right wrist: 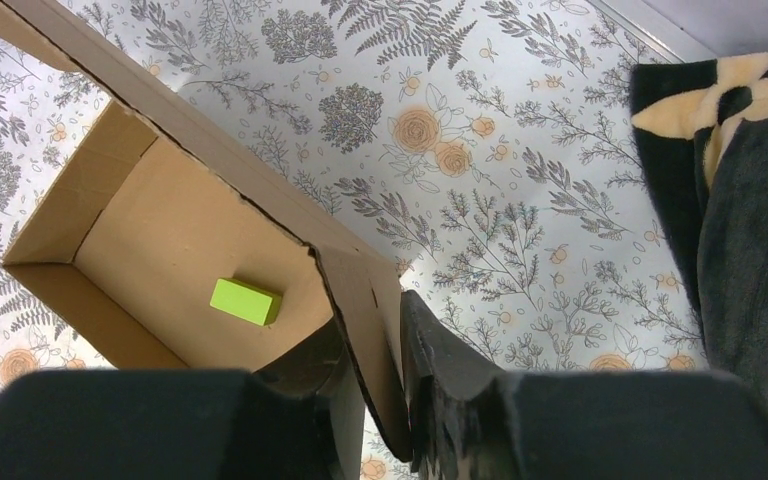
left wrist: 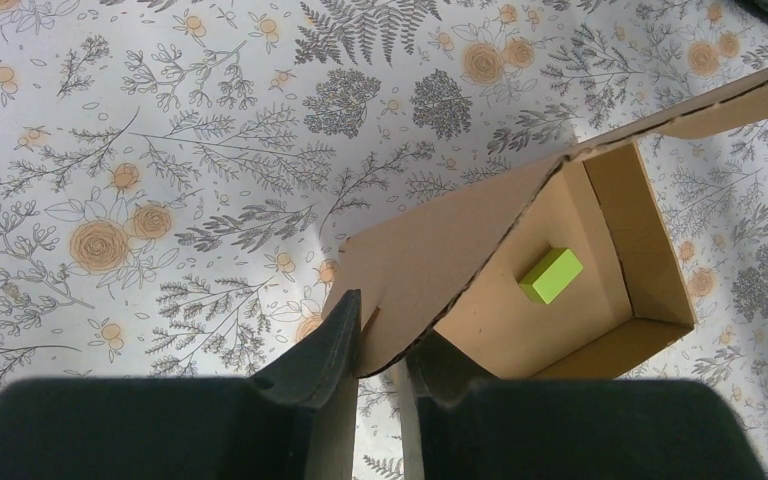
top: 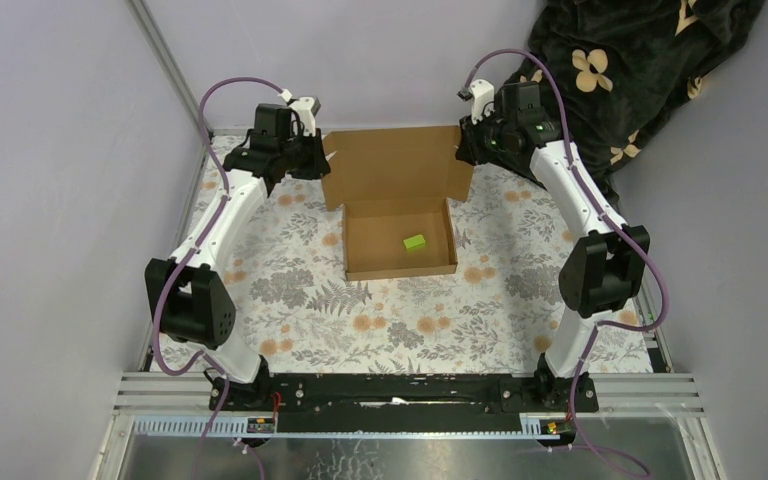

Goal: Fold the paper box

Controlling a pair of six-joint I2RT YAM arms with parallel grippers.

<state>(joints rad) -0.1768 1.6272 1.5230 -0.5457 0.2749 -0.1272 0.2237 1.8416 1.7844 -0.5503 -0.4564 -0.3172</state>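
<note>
**Layout: box mid-table, 2 grippers at its far corners**

Paper box point(top: 397, 168) sits mid-table point(top: 360, 320), tray nearest the arm bases, lid raised behind it. 1 block point(top: 414, 242) lies in the tray, right of centre. Left gripper point(left wrist: 380, 335) is at the lid's left flap, right gripper point(right wrist: 375, 330) at its right flap. Each flap looks pinched between the fingers. Blanket point(top: 620, 70) lies beyond the far right corner.

From above, the fingertips of the left gripper point(top: 318, 160) and the right gripper point(top: 466, 152) cannot be made out where they meet the lid point(top: 398, 165) of the paper box point(top: 400, 262). In both wrist views the lid is cut off at the edge, as is the dark blanket point(right wrist: 750, 200).
</note>
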